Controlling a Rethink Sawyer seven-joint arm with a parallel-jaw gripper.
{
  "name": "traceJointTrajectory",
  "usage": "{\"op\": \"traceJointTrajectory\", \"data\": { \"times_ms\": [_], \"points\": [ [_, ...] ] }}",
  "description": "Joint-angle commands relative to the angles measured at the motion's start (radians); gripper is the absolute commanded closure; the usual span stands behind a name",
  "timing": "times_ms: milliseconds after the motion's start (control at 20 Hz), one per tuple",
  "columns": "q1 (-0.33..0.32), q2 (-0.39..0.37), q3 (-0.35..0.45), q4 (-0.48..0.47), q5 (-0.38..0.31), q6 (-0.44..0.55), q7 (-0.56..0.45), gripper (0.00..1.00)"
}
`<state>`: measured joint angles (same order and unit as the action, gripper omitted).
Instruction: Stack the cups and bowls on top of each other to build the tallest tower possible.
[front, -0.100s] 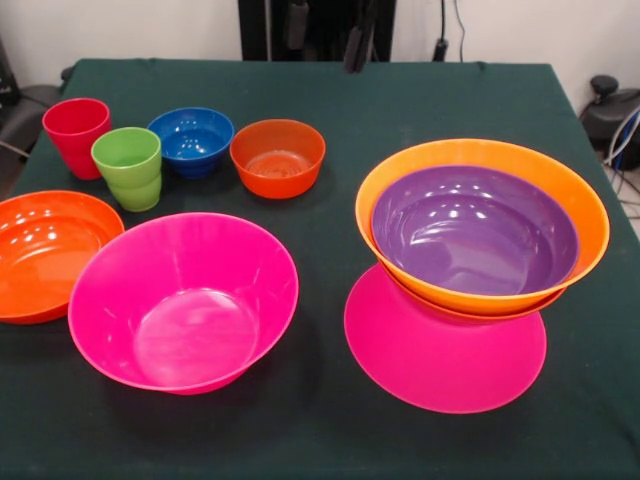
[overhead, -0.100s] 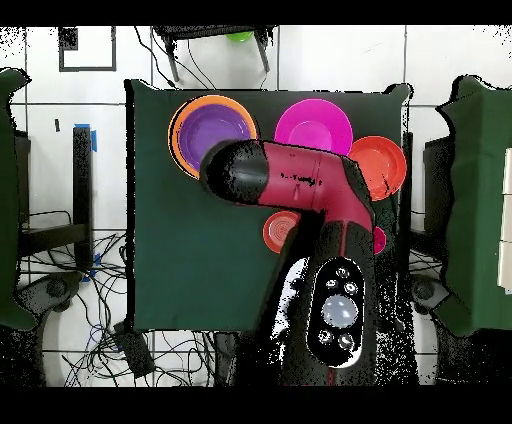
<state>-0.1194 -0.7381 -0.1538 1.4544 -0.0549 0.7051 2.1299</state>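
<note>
The tool (front, -0.100s: 357, 48) is hard to make out, at most a dark shape against black hardware behind it, so I cannot tell how far open it is or whether it holds anything. In the overhead view the red and black arm (overhead, -0.100s: 300, 185) hides the tool and most of the smaller pieces. The worktop (front, -0.100s: 330, 100) is covered in matte dark green cloth, and everything on it is glossy round plastic. Nearest the tool is the small red-orange bowl (front, -0.100s: 278, 157), with the small blue bowl (front, -0.100s: 192, 140) beside it. Farther out on the tool's right stand the lime green cup (front, -0.100s: 128, 165) and the red cup (front, -0.100s: 76, 135), the green one partly covering the red. Beyond them the shallow red-orange bowl (front, -0.100s: 45, 250) is cut off by the frame, its rim overlapped by the upright hot pink bowl (front, -0.100s: 180, 300). The tower (front, -0.100s: 445, 360) sits well away on the tool's left: an upturned pink bowl bearing the orange bowl (front, -0.100s: 590, 225) with the purple bowl (front, -0.100s: 475, 230) nested inside.
</note>
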Motion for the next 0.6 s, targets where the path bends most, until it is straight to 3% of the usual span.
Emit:
{"op": "traceJointTrajectory", "data": {
  "times_ms": [50, 300, 600],
  "points": [
    [-0.027, 0.064, 0.134, 0.140, -0.090, -0.125, -0.095, 0.00],
    [-0.048, 0.087, 0.136, 0.151, -0.120, -0.193, -0.084, 0.00],
    [-0.016, 0.094, 0.111, 0.163, -0.145, -0.237, -0.024, 0.00]
  ]
}}
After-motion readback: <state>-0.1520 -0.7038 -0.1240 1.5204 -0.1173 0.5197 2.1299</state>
